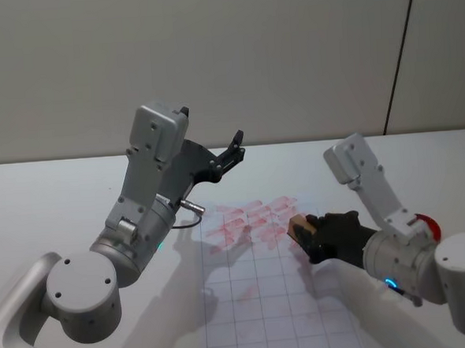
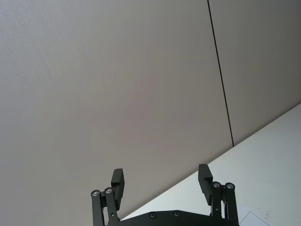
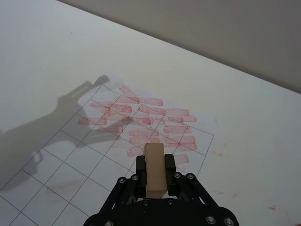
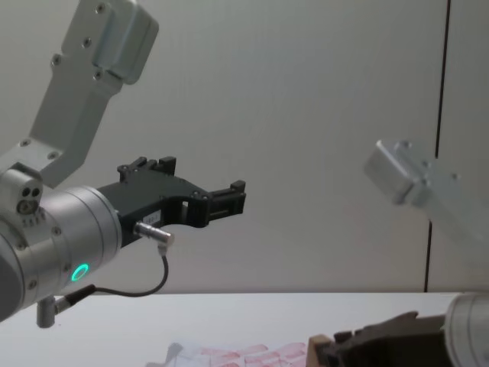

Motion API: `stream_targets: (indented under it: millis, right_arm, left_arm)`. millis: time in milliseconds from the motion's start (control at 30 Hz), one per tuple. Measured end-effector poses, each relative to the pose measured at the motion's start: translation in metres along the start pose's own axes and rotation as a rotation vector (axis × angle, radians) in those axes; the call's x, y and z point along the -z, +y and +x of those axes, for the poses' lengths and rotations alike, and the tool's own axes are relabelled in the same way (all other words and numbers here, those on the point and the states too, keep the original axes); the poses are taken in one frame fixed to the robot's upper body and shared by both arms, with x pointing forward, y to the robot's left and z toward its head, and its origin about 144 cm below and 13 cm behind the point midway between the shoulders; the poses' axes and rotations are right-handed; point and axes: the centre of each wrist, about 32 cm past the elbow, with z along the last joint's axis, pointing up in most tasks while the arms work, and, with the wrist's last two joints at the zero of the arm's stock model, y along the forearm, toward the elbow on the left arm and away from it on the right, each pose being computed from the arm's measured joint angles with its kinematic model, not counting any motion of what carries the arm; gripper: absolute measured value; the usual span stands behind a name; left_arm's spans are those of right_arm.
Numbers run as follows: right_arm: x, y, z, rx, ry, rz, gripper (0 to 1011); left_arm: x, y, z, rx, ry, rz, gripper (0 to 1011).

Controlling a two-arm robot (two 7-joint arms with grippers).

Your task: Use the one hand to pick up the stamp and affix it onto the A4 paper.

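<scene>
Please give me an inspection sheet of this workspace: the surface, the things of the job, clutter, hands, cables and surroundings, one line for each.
Surface: white table, with a few red smears beside the sheet.
Job's things: the A4 paper lies flat and gridded, with rows of red marks at its far end. The wooden stamp is in the right hand.
Clutter: a round red thing, partly hidden behind the right arm.
Hands: the right hand is shut on the stamp, over the paper by the marks; contact with the sheet cannot be told. The left hand is open, empty and raised above the table.
Cables: one dark cable loops at the left wrist.
Surroundings: pale wall with a dark vertical seam.
</scene>
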Motion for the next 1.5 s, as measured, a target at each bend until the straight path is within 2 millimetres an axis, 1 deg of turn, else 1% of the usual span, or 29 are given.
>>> stream_targets:
  millis: [933,1500]
  right_arm:
    - [0.021,0.025,-0.007,-0.026,-0.03,-0.092,226]
    - [0.03,0.033,-0.008,-0.04,-0.024,-0.123,226]
  left_arm:
    - [0.0,0.0,0.0,0.0,0.0,0.0,1001]
    - [0.0,0.0,0.0,0.0,0.0,0.0,1001]
